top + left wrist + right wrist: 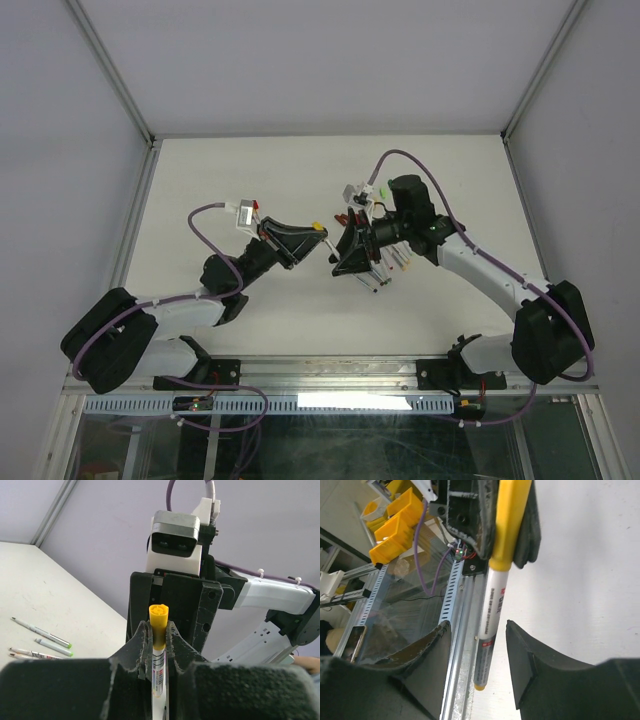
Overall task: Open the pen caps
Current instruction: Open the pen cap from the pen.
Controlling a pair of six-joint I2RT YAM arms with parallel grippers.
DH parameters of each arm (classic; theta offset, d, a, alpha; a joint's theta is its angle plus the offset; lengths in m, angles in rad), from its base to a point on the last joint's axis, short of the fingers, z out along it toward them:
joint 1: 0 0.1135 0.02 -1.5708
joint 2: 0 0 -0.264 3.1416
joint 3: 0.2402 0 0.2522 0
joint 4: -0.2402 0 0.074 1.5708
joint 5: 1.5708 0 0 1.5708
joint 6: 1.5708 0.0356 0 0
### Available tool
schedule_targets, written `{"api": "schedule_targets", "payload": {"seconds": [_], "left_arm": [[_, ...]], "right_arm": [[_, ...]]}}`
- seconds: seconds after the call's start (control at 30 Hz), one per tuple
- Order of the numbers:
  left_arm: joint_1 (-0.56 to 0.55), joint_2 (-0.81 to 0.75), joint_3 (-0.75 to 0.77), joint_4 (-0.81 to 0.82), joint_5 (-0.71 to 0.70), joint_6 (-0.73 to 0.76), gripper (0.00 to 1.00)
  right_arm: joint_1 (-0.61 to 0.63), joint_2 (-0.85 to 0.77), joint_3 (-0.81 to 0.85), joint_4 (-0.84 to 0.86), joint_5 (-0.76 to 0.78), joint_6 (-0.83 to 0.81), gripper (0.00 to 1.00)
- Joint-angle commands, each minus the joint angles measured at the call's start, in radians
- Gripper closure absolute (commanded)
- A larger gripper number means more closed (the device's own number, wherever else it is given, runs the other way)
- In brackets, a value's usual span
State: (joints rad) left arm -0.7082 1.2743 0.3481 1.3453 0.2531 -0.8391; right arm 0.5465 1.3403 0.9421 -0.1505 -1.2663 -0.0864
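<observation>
A white pen with a yellow pen cap (159, 615) is held above the table. My left gripper (159, 630) is shut on it, the fingertips pinching the cap and the barrel (159, 672) sticking out toward the right gripper. From the right wrist, the cap (507, 525) sits in the left gripper's fingers (482, 525). The barrel (490, 615) hangs down between my right gripper (479, 627) fingers, which stand open with a gap on each side. From above, the two grippers meet tip to tip around the pen (318, 226).
Several uncapped pens (385, 270) lie on the table under the right arm, and four show far left in the left wrist view (42, 632). Small red caps (345, 218) lie beside the right gripper. White walls enclose the table (200, 180).
</observation>
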Motion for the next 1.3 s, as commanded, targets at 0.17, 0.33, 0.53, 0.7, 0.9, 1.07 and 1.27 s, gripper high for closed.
{"api": "schedule_targets", "payload": {"seconds": [0.17,0.33,0.53,0.7,0.9,1.07,1.27], "left_arm": [[-0.035,0.005,-0.022,0.032,-0.115,0.061,1.0],[-0.037,0.015,-0.034,0.046,-0.129,0.061,1.0],[-0.037,0.023,-0.041,0.058,-0.141,0.062,1.0],[-0.036,0.019,-0.046,0.066,-0.167,0.071,1.0],[0.035,-0.043,-0.057,0.076,-0.288,0.093,1.0],[0.219,-0.138,0.017,-0.042,-0.304,0.078,1.0],[0.348,-0.218,0.105,-0.192,-0.325,0.065,1.0]], "right_arm": [[0.018,-0.01,-0.007,0.126,0.13,0.089,0.54],[0.017,-0.012,-0.006,0.126,0.147,0.098,0.56],[0.017,-0.008,-0.003,0.126,0.154,0.1,0.65],[0.018,0.015,0.014,0.095,0.143,0.091,0.95],[0.029,0.061,0.047,0.025,0.124,0.08,1.0],[0.061,0.122,0.073,-0.02,0.111,0.069,1.0],[0.092,0.176,0.104,-0.092,0.139,0.036,1.0]]}}
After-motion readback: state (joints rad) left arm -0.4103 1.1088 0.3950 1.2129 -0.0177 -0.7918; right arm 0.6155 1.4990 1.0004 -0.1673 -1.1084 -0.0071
